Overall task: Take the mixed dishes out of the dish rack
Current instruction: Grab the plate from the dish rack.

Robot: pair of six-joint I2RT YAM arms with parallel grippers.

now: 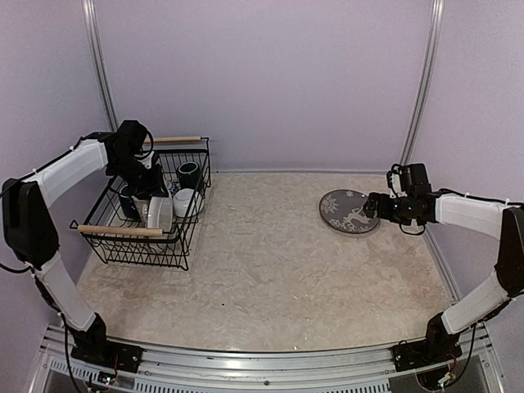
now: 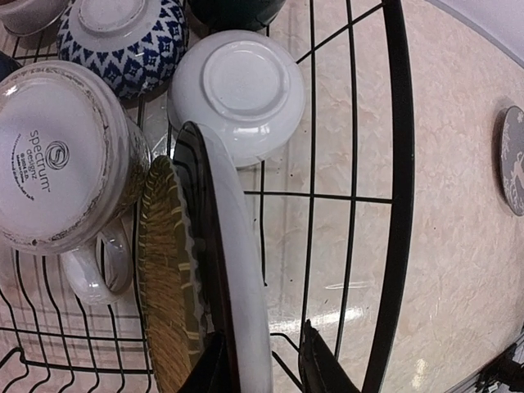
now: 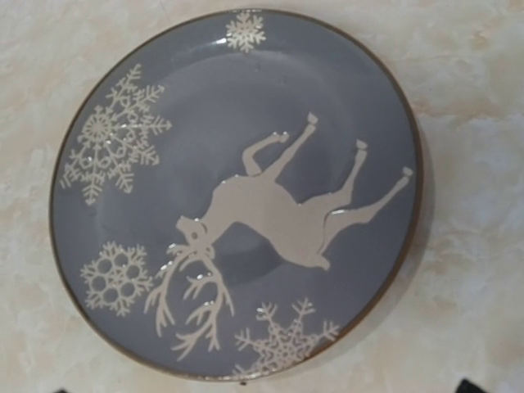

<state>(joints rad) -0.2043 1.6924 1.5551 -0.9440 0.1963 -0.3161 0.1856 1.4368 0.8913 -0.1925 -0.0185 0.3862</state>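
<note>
Closest in, the left wrist view is showing what the top view cannot. The left gripper is standing with its jaws apart astride an upright white-rimmed dark plate inside the dish rack, with a gap showing on one side. A woven-look plate is leaning beside it. An upturned white mug and white bowl are lying beyond. Across the table, the right gripper is hanging wide open by a grey deer plate. Its fingertips are barely showing in its own view.

Striped plate bottom cropped; woven plate half hidden.
</note>
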